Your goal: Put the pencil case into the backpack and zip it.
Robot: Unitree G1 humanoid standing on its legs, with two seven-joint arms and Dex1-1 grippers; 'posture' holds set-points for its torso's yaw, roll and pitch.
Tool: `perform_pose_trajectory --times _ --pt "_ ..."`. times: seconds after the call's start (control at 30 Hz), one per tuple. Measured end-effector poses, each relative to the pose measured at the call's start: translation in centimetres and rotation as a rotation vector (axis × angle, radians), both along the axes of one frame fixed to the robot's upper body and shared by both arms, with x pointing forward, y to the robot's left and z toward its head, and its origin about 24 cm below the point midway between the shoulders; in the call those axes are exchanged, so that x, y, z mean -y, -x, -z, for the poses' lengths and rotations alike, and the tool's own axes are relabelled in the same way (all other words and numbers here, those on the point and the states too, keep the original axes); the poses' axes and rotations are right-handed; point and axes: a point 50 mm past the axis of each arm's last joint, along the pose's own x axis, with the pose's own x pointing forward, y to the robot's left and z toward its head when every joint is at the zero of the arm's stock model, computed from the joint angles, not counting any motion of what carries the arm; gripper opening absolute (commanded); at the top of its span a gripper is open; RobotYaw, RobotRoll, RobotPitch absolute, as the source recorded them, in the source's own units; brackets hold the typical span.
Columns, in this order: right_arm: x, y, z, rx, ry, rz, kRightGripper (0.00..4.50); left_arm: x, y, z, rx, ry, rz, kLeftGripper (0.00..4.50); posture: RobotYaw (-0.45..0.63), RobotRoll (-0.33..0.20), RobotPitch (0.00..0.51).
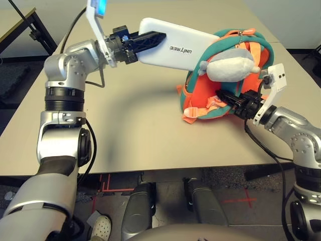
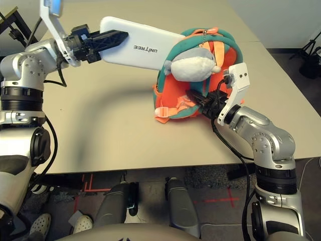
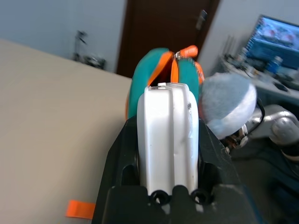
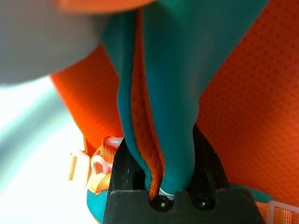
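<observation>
The left claw [image 1: 150, 40] pinches the white pencil case [image 1: 175, 46] by one end, holding it level above the surface [image 1: 135, 130], its far end at the top of the backpack [image 1: 200, 100]; the right claw [image 1: 228, 100] grips the backpack's teal-and-orange fabric edge; a grey-white plush toy [image 1: 230, 68] hangs on the backpack's front.

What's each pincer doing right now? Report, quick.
Left pincer: shut on the pencil case.
Right pincer: shut on the backpack edge.

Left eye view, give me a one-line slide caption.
Left claw carries the white pencil case toward the orange backpack while the right claw pinches its teal trim.
</observation>
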Motion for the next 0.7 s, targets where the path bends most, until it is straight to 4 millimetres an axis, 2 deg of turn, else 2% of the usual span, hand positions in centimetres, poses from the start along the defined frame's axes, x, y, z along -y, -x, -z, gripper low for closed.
perform_pose_trajectory --times 0.17,0.4,0.5,0.7 --pt "-0.1 -0.1 -0.1 0.004 0.006 0.001 0.71 2.6 -1.2 0.3 0.051 -0.088 0.031 1.26 -0.18 0.000 0.147" --pt "-0.4 -0.2 -0.1 0.008 0.001 -0.004 0.71 7.9 -2.1 4.1 0.068 -0.204 0.018 1.26 -0.19 0.000 0.142" --pt "-0.5 -0.3 0.0 0.011 0.001 -0.003 0.71 8.7 -2.3 4.3 0.099 -0.213 -0.022 2.30 -0.19 0.000 0.144" --pt "-0.8 -0.4 -0.1 0.023 -0.009 -0.008 0.71 7.5 -2.6 4.2 0.083 -0.202 -0.101 4.47 -0.19 0.000 0.151"
